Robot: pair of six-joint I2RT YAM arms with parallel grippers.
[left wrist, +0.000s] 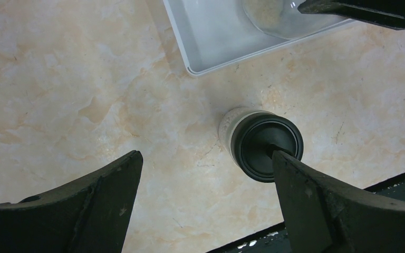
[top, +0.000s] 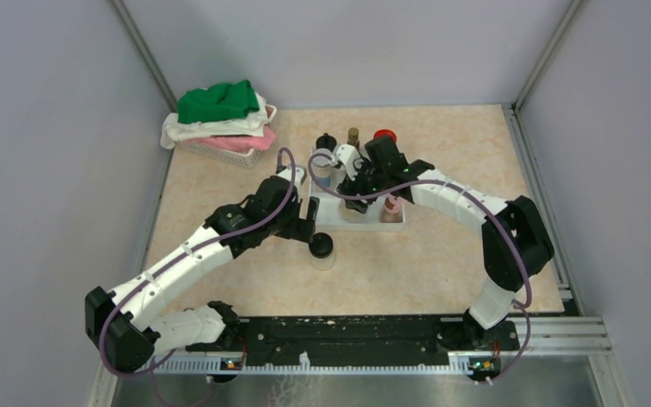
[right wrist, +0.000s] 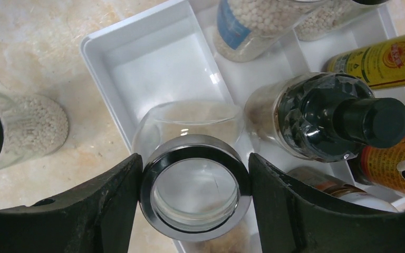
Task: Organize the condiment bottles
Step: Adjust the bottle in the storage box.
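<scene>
My right gripper (right wrist: 194, 184) is shut on a silver-capped glass jar (right wrist: 192, 179) and holds it over the near-left edge of the white stepped tray (right wrist: 153, 58); in the top view the gripper (top: 358, 202) is over the tray (top: 331, 222). Several bottles stand in the tray: a black-capped one (right wrist: 337, 124), a slim amber one with a yellow label (right wrist: 385, 60), and a jar of white beads (right wrist: 253, 23). My left gripper (left wrist: 205, 163) is open, above the table. A black-capped jar (left wrist: 266, 145) stands on the table by its right finger; it also shows in the top view (top: 321, 247).
A basket of folded green, white and pink cloths (top: 220, 123) sits at the back left. Black-, brown- and red-capped bottles (top: 384, 136) stand along the tray's back row, and a pink-capped one (top: 392, 205) at its front right. The black rail (top: 347, 335) runs along the near edge.
</scene>
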